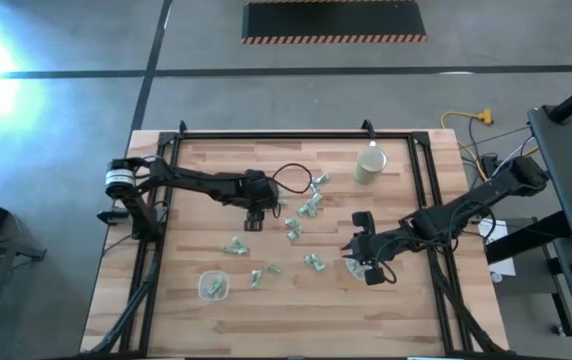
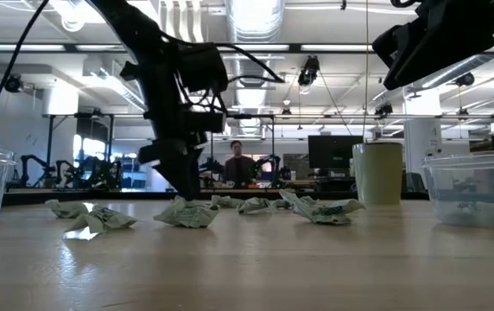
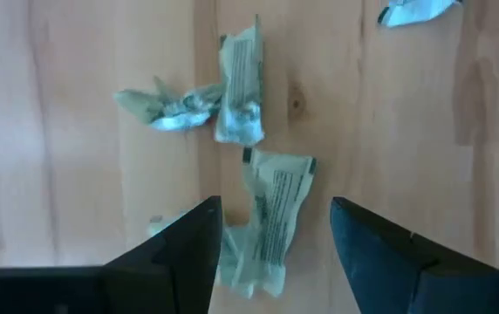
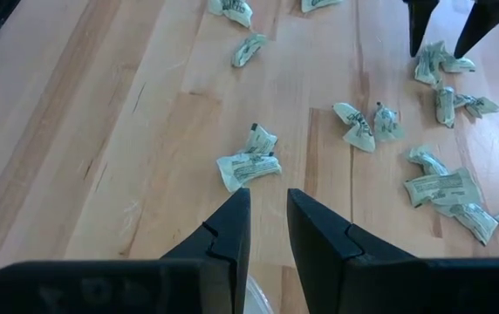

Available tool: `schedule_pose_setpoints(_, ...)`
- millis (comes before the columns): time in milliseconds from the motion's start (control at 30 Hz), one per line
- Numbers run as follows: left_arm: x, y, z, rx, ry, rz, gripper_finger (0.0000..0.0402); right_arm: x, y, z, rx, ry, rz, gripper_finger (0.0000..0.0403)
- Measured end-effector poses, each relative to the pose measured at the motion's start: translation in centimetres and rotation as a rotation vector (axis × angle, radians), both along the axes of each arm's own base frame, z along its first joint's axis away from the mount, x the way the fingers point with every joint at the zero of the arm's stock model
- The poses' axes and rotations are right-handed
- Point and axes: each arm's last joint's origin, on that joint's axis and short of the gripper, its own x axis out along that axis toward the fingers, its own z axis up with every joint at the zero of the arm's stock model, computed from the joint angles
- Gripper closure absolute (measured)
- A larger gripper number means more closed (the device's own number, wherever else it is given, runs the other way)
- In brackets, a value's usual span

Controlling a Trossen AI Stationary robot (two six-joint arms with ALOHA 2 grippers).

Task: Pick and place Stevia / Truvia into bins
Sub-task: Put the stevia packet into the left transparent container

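**Op:** I've got the left gripper [image 3: 276, 240] low over the board's middle, jaws half open, straddling a crumpled sachet [image 3: 271, 218]. Nothing held. I read this as the reach step of a pick.

**Spotter:** And the right gripper [image 1: 363, 262]?

**Op:** It's hanging right above the right bin [image 2: 476, 186], jaws narrowly apart, nothing between them that I can see. The wrist view looks past them to another sachet [image 4: 249, 164] lying on the wood.

**Spotter:** Where's the rest?

**Op:** The loose sachets [image 1: 301, 215] are scattered across the table [image 1: 206, 170] centre; a few already sit in the left bin [image 1: 213, 287], near the front edge.

**Spotter:** Next?

**Op:** On the left, I'd say drop straight down and pinch the sachet. It's thin and crumpled, so the tips need to reach the wood or they'll slide over it. Then carry it to the left bin.
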Motion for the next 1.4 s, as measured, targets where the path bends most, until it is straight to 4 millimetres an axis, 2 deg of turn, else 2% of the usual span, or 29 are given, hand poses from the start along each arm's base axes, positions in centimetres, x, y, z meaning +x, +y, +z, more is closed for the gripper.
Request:
schedule_pose_setpoints(100,-0.1,0.2,-0.8,-0.018,0.039,-0.005,0.0203,0.0,0.0,0.0,0.001,-0.003,0.000,0.0335)
schedule_pose_setpoints(367,0.1,0.4,-1.3,-0.023,0.052,-0.006,0.0212,0.0,0.0,0.0,0.001,-0.006,0.002,0.0335)
schedule_pose_setpoints(800,0.0,0.3,-1.3,-0.045,0.046,0.012,0.0329,0.1,0.0,0.0,0.003,-0.010,0.002,0.0335)
schedule_pose_setpoints(1267,0.1,0.3,-1.3,-0.050,0.038,0.039,0.0397,0.1,0.0,0.0,0.005,-0.012,0.000,0.0335)
schedule_pose_setpoints(1400,0.0,0.3,-1.2,-0.053,0.030,0.062,0.0400,0.1,0.0,0.0,0.006,-0.012,0.000,0.0335)
